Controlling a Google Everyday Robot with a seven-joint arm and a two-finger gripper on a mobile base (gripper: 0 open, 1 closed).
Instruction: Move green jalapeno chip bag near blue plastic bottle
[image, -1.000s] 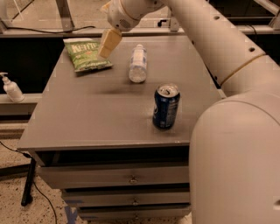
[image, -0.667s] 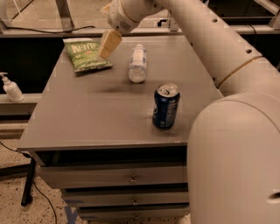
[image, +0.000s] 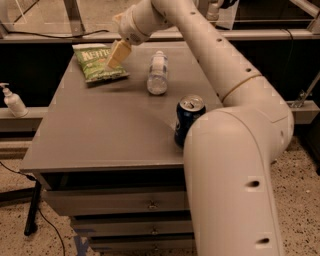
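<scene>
Where the arm (image: 225, 75) reaches to the table's (image: 100, 135) far left corner, hand (image: 118, 54) over the green jalapeno chip bag's (image: 97, 67) right edge, covering part of it, gripper open, blue plastic bottle (image: 158, 74) lying near far edge, apart from bag, soda can (image: 187, 120) partly hidden behind arm.

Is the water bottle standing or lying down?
Lying down: the blue plastic bottle rests on its side, cap toward the far edge. The gripper is over the green jalapeno chip bag.

Dim, warm light from above on my feed — the gripper (image: 116, 54), over the chip bag's (image: 95, 67) right edge, casts only a soft shadow on the table (image: 100, 130).
</scene>
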